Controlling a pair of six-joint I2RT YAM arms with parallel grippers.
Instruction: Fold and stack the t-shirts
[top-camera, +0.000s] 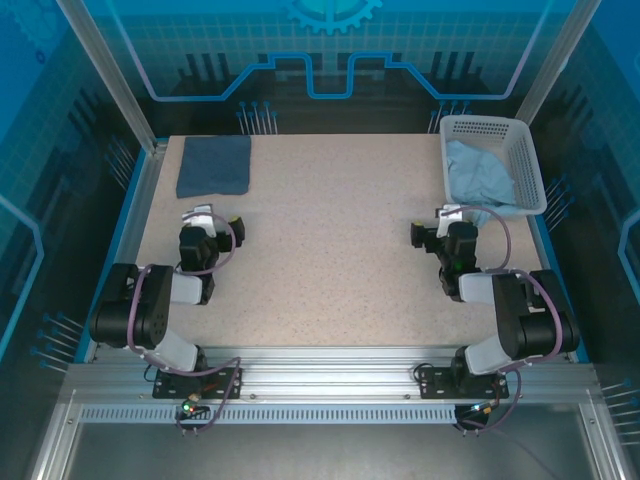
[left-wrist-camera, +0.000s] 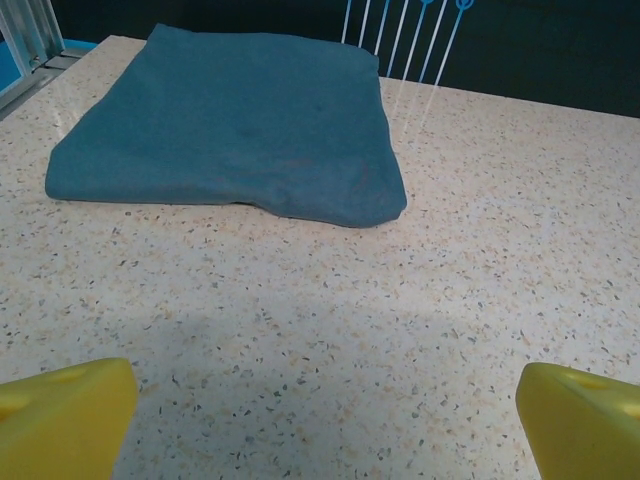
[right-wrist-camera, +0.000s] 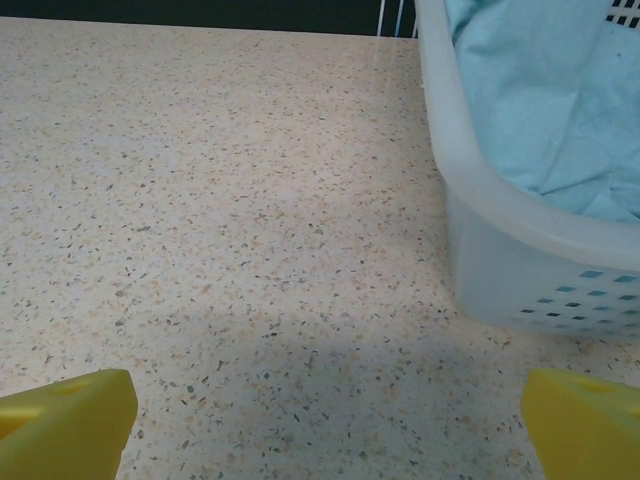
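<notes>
Basket: white plastic lattice, on the desk at its far right corner. Inside it lies the pale blue shirt, crumpled and unfolded, heaped toward the basket's near end.

Dark blue shirt: not in the basket. It lies folded flat on the desk, straight across from the basket at the opposite far corner, well apart from it.

Right wrist view adds detail. The basket's near wall is smooth with a rounded rim and small lattice holes low down, and the pale cloth rises to rim level in soft creases. Left wrist view adds that the dark shirt is a thick layered pad, with its rounded fold edge toward the camera and thin white rods standing behind it.

Right claw: released, yellow fingers spread wide, grasping nothing. It sits just short of the basket's near wall, with bare speckled desk between them.

Left claw: released and empty, far from the basket, facing the dark shirt across bare desk.
</notes>
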